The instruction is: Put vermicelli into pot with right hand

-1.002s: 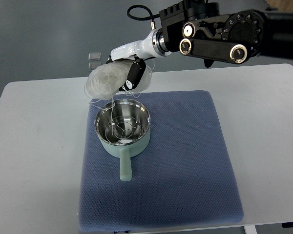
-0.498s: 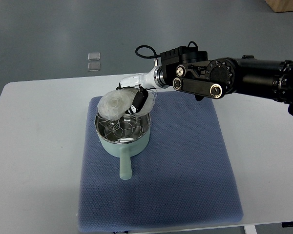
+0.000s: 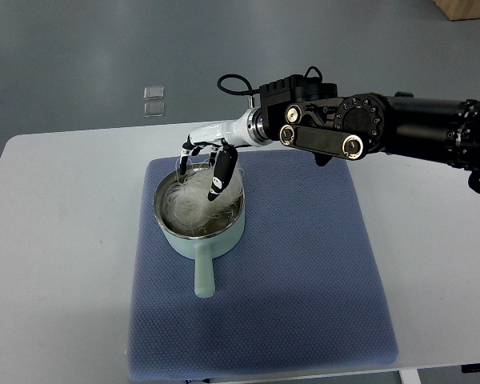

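A pale green pot (image 3: 224,238) with a steel inside stands on the blue mat, its handle (image 3: 204,276) pointing toward the near edge. The white, translucent vermicelli bundle (image 3: 192,203) lies inside the pot, filling most of the bowl. My right hand (image 3: 202,164) hangs just over the pot's far rim, reaching in from the right. Its fingers (image 3: 219,174) are spread and point down, and the black-tipped one rests at the top of the vermicelli. The left arm is out of sight.
The blue mat (image 3: 304,280) covers the middle of the white table (image 3: 56,240). My bulky black right forearm (image 3: 360,132) spans the far right side above the table. Two small clear squares (image 3: 153,100) lie on the grey floor beyond the table.
My right hand came down toward the pot with the vermicelli, then spread its fingers. The bundle dropped from the hand into the pot.
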Robot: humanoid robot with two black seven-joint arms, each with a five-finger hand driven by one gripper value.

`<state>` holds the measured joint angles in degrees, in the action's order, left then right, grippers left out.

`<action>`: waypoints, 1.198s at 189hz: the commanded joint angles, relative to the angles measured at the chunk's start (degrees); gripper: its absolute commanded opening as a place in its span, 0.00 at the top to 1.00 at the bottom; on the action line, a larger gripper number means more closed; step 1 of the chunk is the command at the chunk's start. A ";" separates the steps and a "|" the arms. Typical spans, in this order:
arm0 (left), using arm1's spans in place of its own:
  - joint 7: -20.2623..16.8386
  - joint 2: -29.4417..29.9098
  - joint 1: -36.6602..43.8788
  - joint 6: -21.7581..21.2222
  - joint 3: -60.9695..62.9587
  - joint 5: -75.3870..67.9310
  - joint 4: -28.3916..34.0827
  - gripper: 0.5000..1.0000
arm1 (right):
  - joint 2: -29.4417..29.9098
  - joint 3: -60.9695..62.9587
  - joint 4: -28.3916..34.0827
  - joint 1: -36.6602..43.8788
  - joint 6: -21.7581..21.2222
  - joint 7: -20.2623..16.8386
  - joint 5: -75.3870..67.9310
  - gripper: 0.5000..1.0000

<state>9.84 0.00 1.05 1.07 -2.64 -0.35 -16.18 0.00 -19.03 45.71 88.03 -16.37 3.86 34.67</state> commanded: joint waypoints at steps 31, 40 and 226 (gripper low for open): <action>0.00 0.00 0.26 -0.01 0.00 0.00 0.01 0.00 | -3.87 5.75 1.84 1.18 -0.33 0.00 -0.13 0.15; 0.00 0.00 0.26 -0.01 0.00 0.00 -0.08 0.00 | -5.89 6.72 2.63 1.18 -0.33 0.00 -0.13 0.15; 0.09 0.00 0.26 -0.01 0.09 0.00 -0.25 0.00 | -7.03 90.22 1.75 -49.36 11.45 6.68 -5.49 0.15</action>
<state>9.84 0.00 1.33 1.04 -2.54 -0.35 -16.40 -8.71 67.45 47.49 41.68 -4.87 8.71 33.23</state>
